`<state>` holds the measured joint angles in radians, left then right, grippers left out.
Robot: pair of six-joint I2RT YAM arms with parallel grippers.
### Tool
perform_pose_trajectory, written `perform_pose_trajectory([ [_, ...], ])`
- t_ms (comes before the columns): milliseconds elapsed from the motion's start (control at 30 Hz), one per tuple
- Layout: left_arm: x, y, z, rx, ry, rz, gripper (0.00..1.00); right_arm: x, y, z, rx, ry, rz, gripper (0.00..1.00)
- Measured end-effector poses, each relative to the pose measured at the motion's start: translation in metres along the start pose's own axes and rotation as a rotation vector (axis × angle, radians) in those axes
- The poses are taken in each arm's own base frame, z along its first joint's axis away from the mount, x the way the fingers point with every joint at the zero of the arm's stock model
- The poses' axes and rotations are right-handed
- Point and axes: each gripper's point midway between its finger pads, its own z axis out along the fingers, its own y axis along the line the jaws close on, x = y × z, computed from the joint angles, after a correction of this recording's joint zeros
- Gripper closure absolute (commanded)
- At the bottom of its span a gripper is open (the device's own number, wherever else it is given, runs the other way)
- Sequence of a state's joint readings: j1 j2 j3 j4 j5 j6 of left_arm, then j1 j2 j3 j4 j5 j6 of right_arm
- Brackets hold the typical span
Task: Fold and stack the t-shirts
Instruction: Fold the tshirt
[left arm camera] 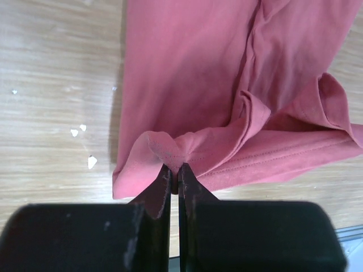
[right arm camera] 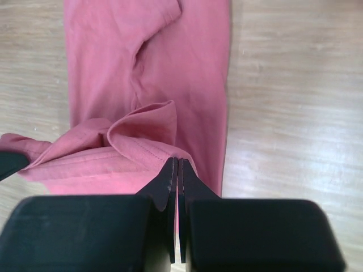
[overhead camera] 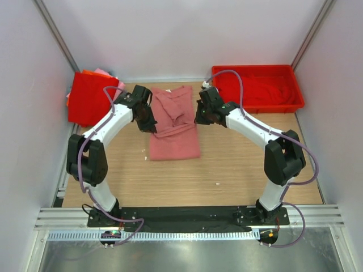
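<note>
A dusty salmon-pink t-shirt (overhead camera: 174, 136) lies lengthwise on the wooden table, folded narrow. My left gripper (overhead camera: 148, 123) is shut on its left hem corner and lifts it; in the left wrist view (left arm camera: 174, 169) the cloth (left arm camera: 187, 85) bunches between the closed tips. My right gripper (overhead camera: 199, 118) is shut on the right hem corner, seen in the right wrist view (right arm camera: 177, 161) with the hem (right arm camera: 142, 147) curling up. A stack of folded tees (overhead camera: 91, 97), bright red on top with orange and pink edges, sits at the back left.
A red plastic tray (overhead camera: 258, 88) with red cloth inside stands at the back right. White walls close in both sides and the back. Small white specks (left arm camera: 85, 144) lie on the wood left of the shirt.
</note>
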<state>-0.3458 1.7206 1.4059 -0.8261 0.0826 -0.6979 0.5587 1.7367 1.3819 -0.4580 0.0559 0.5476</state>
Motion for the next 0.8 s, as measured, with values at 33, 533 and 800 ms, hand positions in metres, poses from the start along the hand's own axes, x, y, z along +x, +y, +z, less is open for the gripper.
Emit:
perform_pose_trajectory([
  [33, -0.005, -0.002, 0.002, 0.002, -0.002, -0.003, 1.00, -0.005, 0.001, 0.003, -0.003, -0.001, -0.005, 0.99],
  [533, -0.032, 0.005, 0.062, -0.056, 0.089, -0.033, 1.00, 0.005, -0.024, 0.077, 0.043, 0.131, -0.034, 0.99],
  [800, -0.052, 0.016, 0.080, -0.065, 0.115, -0.062, 0.48, -0.002, -0.024, 0.096, 0.039, 0.143, -0.039, 0.80],
])
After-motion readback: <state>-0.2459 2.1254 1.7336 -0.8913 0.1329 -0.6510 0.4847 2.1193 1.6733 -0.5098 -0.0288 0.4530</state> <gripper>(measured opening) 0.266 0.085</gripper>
